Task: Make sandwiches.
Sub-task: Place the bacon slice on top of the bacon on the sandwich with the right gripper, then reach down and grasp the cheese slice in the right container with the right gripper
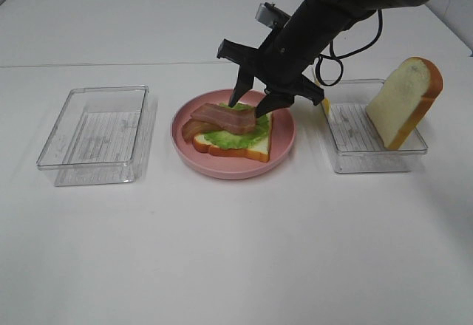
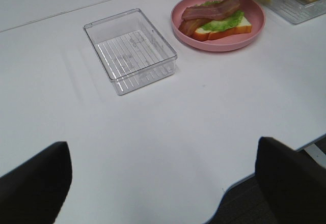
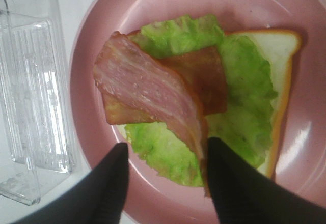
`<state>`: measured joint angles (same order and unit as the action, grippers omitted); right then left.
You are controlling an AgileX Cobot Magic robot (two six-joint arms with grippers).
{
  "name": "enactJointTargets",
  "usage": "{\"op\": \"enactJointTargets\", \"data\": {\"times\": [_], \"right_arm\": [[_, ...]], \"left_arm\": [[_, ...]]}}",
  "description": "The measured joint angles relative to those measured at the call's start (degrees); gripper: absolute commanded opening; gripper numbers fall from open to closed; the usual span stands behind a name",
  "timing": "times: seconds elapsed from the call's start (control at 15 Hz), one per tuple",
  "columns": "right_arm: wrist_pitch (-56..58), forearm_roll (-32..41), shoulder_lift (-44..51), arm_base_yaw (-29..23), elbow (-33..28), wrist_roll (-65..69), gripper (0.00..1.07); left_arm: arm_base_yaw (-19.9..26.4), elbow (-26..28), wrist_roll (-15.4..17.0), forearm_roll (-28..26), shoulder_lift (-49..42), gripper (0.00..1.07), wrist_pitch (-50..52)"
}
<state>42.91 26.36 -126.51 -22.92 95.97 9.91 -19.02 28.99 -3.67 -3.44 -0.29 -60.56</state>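
A pink plate [image 1: 284,144] holds a bread slice [image 1: 255,148] with orange-brown crust, topped with green lettuce [image 1: 235,137] and two brown bacon strips [image 1: 225,118]. My right gripper [image 1: 251,107] hovers just over the plate with its jaws open astride the end of the upper bacon strip [image 3: 153,91]. The strip's end leans against one finger [image 3: 229,183]. A second bread slice [image 1: 405,102] leans upright in the right clear container [image 1: 355,159]. My left gripper [image 2: 163,147] is open and empty, well above the near table, away from the plate [image 2: 229,40].
An empty clear container [image 1: 96,134] stands left of the plate; it also shows in the left wrist view [image 2: 130,48]. A small yellow piece [image 1: 326,106] sits at the right container's left end, mostly hidden by the arm.
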Motion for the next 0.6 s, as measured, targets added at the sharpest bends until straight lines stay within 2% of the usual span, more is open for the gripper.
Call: {"op": "enactJointTargets", "data": {"times": [0.07,0.4,0.6], "right_arm": [[0.6,-0.5,0.0,0.0,0.0,0.0,0.69],[6.5,-8.6,4.9,0.0,0.0,0.0,0.70],[11.4,-18.9,10.9,0.0,0.0,1.4,0.70]], "left_arm": [[0.0,0.0,0.0,0.0,0.0,0.93,0.0],[0.0,0.0,0.0,0.0,0.0,0.93,0.0],[0.0,0.0,0.0,0.0,0.0,0.93,0.0]]}}
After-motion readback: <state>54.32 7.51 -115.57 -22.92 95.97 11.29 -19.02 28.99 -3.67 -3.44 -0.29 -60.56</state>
